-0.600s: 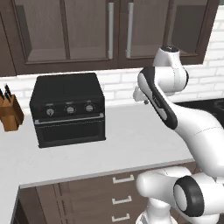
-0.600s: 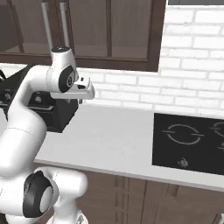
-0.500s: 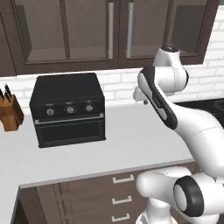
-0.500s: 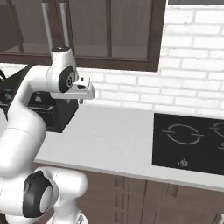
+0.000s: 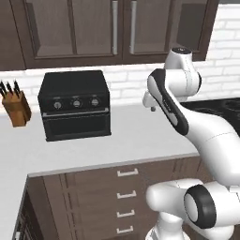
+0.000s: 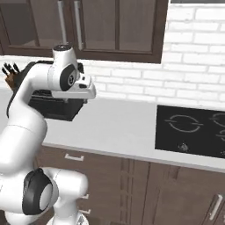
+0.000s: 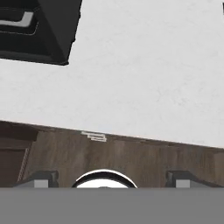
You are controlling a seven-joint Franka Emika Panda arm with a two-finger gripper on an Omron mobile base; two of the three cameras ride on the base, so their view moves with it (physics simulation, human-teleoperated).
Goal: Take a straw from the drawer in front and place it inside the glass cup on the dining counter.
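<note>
My base has moved since the earlier frames: toaster oven and worktop have shifted in both base views, while the arm keeps its pose.

Left base view: the arm rises at the right and bends over the white worktop [image 5: 117, 140], its hand hanging just right of the black toaster oven [image 5: 75, 111]. A knife block [image 5: 16, 108] stands at the far left. Below the worktop's near edge runs a stack of 4 drawer fronts; the top drawer [image 5: 127, 172], with its short silver bar handle, is shut. No straw can be seen, so it is presumably inside that drawer.

Right base view: the same hand is held above the worktop, in front of the toaster oven's right end, with the black cooktop [image 6: 193, 129] well to the right. The fingers point down and are hidden behind the hand here.

Hand view: the gripper [image 7: 109, 178] looks straight down past the worktop's near edge onto the dark brown cabinet front. Its 2 fingertips [image 7: 41, 179] stand far apart at the bottom corners, spread wide and holding nothing. The small silver handle [image 7: 93, 136] lies just beyond them, close under the worktop edge.

To do this step well, I would lower the hand in front of the cabinet, centre the handle between the open fingers, close on it squarely, then pull straight back.
</note>
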